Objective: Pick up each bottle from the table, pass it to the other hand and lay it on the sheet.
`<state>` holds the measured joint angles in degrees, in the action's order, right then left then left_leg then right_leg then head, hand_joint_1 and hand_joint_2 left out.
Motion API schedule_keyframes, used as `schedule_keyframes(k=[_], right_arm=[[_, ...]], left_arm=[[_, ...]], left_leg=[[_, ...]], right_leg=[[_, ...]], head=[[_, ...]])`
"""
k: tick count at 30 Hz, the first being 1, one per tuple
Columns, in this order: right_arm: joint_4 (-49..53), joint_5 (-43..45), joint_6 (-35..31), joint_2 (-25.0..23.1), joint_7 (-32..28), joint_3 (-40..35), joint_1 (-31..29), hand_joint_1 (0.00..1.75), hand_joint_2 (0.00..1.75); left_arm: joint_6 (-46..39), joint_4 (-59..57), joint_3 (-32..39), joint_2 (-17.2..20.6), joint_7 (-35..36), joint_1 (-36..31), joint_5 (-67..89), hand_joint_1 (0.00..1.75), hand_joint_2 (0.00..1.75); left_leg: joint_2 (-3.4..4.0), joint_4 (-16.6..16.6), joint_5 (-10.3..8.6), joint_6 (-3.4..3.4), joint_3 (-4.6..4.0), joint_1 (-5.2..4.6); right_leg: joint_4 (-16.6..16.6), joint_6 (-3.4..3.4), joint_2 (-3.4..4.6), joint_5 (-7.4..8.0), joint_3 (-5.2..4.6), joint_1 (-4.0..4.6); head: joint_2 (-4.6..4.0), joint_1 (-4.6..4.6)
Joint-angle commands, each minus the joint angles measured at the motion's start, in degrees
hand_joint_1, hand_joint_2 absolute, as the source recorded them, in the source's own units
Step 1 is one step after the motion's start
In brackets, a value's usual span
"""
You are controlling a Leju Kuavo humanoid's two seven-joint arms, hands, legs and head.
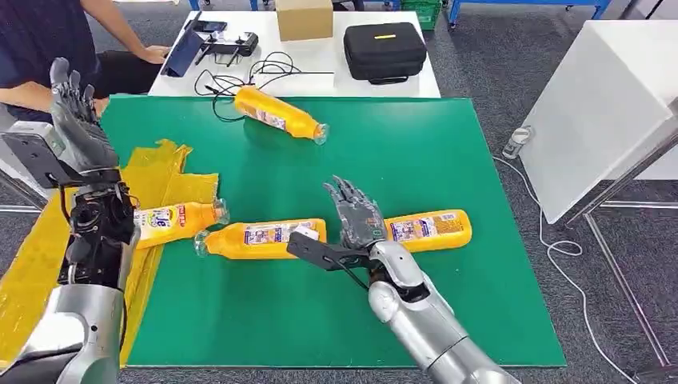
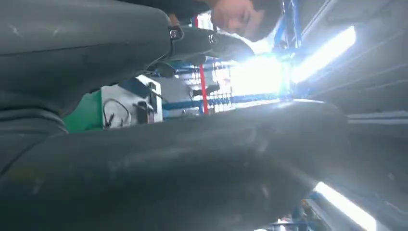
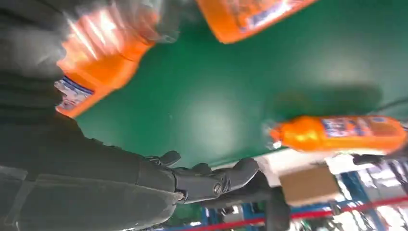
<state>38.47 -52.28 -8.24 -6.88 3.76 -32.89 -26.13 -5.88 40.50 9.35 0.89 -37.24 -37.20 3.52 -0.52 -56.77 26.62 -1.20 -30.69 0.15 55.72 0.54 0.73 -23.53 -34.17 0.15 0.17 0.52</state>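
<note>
- Right robot hand (image 1: pixel 357 214), fingers spread and holding nothing, hovers over a bottle (image 1: pixel 428 230) near the bench's (image 1: pixel 416 152) right edge.
- Left robot hand (image 1: pixel 80 124) raised, released.
- Bottle probably light, smooth (likely slippery); grip mid-body.

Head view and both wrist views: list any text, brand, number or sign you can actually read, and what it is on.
No text reads clearly in any view.
Bottle labels: blue and red print, too small and blurred to read.
Bottle by the yellow sheet: large figures, possibly a number; cannot tell.
Black case: plain yellow stripe, no lettering.
Cardboard box: no legible print.
</note>
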Motion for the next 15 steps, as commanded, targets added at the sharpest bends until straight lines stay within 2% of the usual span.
schedule_keyframes(k=[1,15], right_arm=[[-14.1,1.6,4.1,-1.3,-3.6,3.6,-7.0,0.0,1.75],[-19.5,0.3,7.5,-3.7,-3.5,1.7,-11.7,0.0,1.75]], left_arm=[[-0.1,-3.3,-4.1,-2.6,-0.1,-4.8,-1.2,0.0,0.0],[0.6,-7.1,-6.2,-3.0,-1.8,-7.7,-3.2,0.0,0.0]], left_leg=[[-0.13,-0.1,0.04,0.05,0.03,0.03],[0.02,0.0,0.07,0.05,0.11,0.01]], right_leg=[[0.0,0.04,-0.2,-0.08,0.08,0.03],[0.1,0.06,-0.1,-0.09,0.11,0.03]], head=[[0.0,-0.02],[0.0,-0.02]])
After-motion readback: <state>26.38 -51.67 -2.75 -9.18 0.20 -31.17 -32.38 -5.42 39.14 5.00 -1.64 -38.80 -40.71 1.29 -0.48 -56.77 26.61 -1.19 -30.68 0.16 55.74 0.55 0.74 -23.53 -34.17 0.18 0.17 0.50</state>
